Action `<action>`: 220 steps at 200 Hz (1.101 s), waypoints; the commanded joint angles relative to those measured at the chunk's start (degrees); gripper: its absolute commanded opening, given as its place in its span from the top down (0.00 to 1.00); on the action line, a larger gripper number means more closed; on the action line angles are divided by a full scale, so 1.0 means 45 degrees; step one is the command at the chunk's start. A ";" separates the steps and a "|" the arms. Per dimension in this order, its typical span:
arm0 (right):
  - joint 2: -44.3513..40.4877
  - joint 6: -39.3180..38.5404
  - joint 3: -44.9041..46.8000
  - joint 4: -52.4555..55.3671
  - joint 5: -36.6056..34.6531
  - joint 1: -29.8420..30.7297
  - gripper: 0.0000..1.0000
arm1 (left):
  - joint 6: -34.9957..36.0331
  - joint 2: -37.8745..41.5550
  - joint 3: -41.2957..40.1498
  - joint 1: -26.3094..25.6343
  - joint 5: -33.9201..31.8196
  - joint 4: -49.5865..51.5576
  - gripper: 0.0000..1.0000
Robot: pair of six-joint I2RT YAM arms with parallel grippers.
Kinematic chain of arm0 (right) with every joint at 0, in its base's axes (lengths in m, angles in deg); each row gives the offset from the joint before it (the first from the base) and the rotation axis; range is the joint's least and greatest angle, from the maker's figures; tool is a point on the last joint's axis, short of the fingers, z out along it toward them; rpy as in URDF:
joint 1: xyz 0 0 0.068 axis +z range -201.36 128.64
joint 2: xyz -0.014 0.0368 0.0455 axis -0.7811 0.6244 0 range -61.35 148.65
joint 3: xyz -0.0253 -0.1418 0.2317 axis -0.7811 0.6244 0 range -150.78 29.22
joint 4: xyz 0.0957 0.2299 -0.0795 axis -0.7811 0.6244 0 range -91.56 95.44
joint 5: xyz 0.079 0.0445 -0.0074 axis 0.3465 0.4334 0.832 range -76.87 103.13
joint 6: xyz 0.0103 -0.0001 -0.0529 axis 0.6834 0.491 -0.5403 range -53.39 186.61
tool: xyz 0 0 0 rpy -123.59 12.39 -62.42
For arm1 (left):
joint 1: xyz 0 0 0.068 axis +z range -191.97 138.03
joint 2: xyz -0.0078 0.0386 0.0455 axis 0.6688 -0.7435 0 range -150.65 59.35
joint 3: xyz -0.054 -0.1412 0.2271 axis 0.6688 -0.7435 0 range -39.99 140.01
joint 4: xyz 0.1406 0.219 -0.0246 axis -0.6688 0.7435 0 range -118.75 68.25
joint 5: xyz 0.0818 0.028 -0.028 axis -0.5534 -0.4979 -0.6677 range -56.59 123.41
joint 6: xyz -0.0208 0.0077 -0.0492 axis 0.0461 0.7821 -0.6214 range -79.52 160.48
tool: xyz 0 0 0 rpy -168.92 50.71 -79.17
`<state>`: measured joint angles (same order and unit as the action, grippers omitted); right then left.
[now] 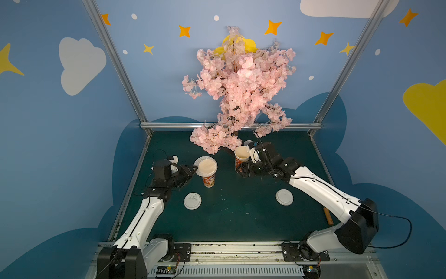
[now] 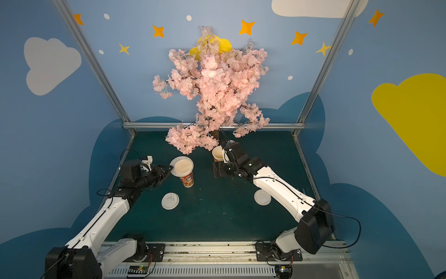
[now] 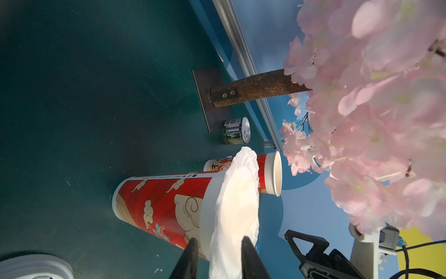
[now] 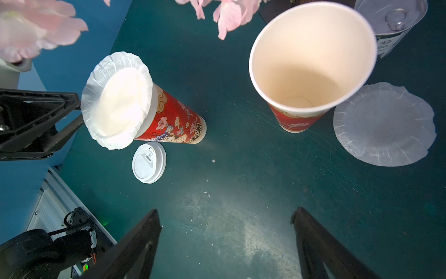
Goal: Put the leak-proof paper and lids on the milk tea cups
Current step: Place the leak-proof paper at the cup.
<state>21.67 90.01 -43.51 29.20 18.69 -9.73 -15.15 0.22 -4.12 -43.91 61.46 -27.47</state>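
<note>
First paper (image 1: 205, 166): draped over the mouth of the covered cup, sagging in the middle, crinkled rim overhanging all round; near edge lying between the left claw's fingers (image 3: 251, 256).
Left claw (image 3: 219, 239): parted a little, paper edge in the gap, a sliver of space showing beside one finger; no firm pinch visible.
Covered cup (image 1: 209, 180): upright on the table, just past the left claw's tips; red print, cream band at the foot.
Second paper (image 4: 385, 125): flat on the table, ahead of the right claw and off to one side, its rim just beside the foot of the open cup; hidden behind the arm in both top views.
Open cup (image 4: 311, 60): upright, mouth uncovered, cream inside bare; ahead of the right claw, clear of its fingers.
Right claw (image 4: 226, 211): spread wide, nothing between the fingers, low over the table beside the open cup.
Near lid (image 1: 192, 200): smooth white plastic, flat on the table, behind the left claw towards the robot's base.
Far lid (image 1: 284, 197): same kind, behind the right claw, next to the right forearm.
Can (image 4: 391, 24): beyond the open cup from the right claw.
Blossom tree (image 1: 239, 91): at the back, beyond both claws.
Table (image 1: 241, 224): dark green, scuffed.
</note>
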 commanded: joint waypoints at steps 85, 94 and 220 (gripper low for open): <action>-0.0266 0.0076 0.0146 -0.0070 -0.0123 0.0164 0.13 | 0.0323 0.0101 0.0196 0.0072 -0.0088 0.0298 0.89; -0.0266 0.0086 0.0149 -0.0054 -0.0123 0.0161 0.14 | 0.0259 0.0072 0.0172 0.0077 -0.0034 0.0174 0.89; -0.0129 0.0112 0.0151 -0.0099 -0.0084 0.0188 0.13 | 0.0021 -0.0394 0.0264 -0.0195 0.0055 -0.0301 0.93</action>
<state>21.65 90.18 -43.40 29.16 18.54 -9.23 -15.13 -1.29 -4.09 -44.63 61.07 -27.37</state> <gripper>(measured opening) 0.866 0.067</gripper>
